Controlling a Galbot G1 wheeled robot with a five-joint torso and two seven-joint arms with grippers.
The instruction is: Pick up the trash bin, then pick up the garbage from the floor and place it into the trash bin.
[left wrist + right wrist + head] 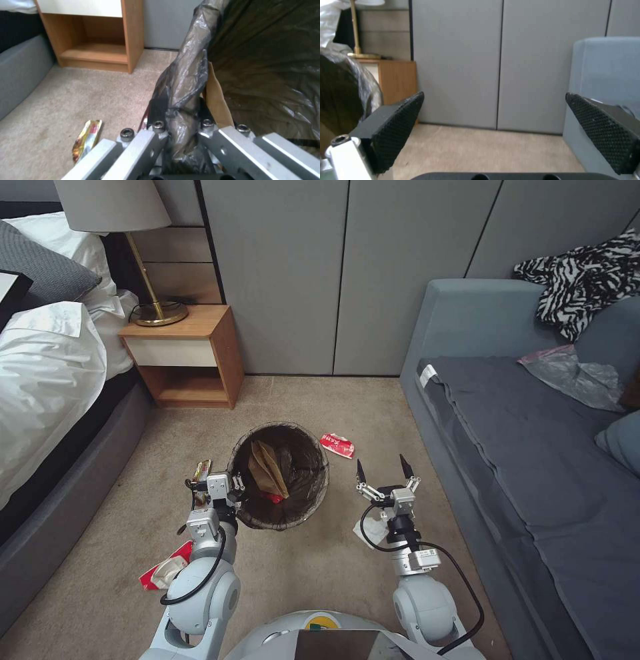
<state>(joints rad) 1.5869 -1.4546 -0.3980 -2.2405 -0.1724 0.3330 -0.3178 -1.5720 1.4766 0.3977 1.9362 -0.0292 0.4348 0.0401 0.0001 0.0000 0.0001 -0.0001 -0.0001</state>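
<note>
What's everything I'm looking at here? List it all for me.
trash bin: one, lined with a dark brown bag, on the carpet, rim pinched by the left gripper
brown paper bag: one, inside the bin
red wrapper: one, on the carpet beyond the bin
gold-red wrapper: one, on the carpet by the left gripper
red-white packet: one, on the carpet beside the left arm
white tissue: one, under the right arm
nightstand: one, wooden, holding a brass lamp
bed: one, white linen
sofa: one, grey-blue
left gripper: jaws shut on the bin
right gripper: jaws open, holding nothing
</note>
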